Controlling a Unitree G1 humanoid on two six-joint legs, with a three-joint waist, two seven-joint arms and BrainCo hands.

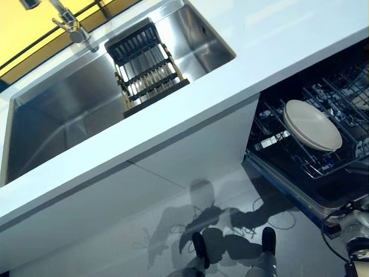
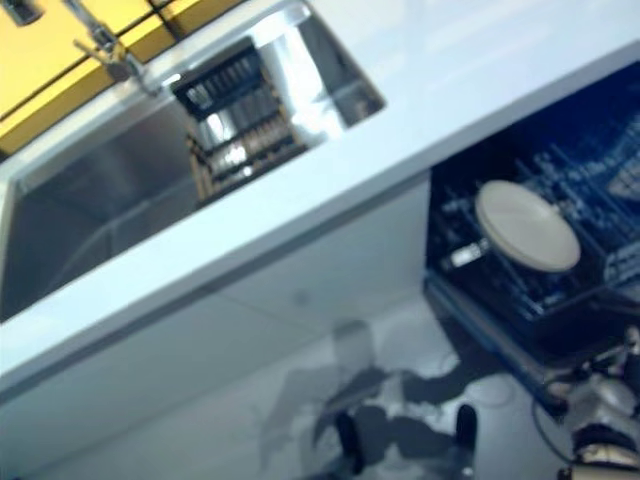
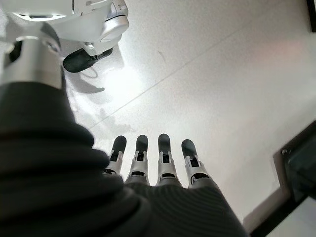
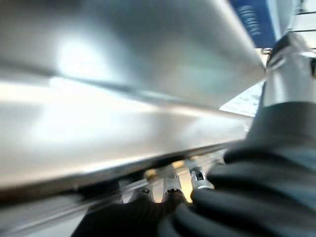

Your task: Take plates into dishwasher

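Observation:
Two white plates (image 1: 314,126) lean together in the dishwasher's lower rack (image 1: 275,128), which stands pulled out at the right under the counter. My right hand (image 1: 358,229) is low at the outer edge of the open dishwasher door (image 1: 300,202). Its wrist view shows it pressed close under the door's steel face (image 4: 128,74), so its grip is hidden. My left hand (image 3: 148,163) appears only in its wrist view, hanging over the pale floor with straight fingers and holding nothing.
A steel sink (image 1: 57,115) is set in the white counter (image 1: 288,34), with a dark dish rack (image 1: 144,69) inside it and a faucet (image 1: 72,23) behind. A white cabinet front (image 1: 190,150) stands left of the dishwasher.

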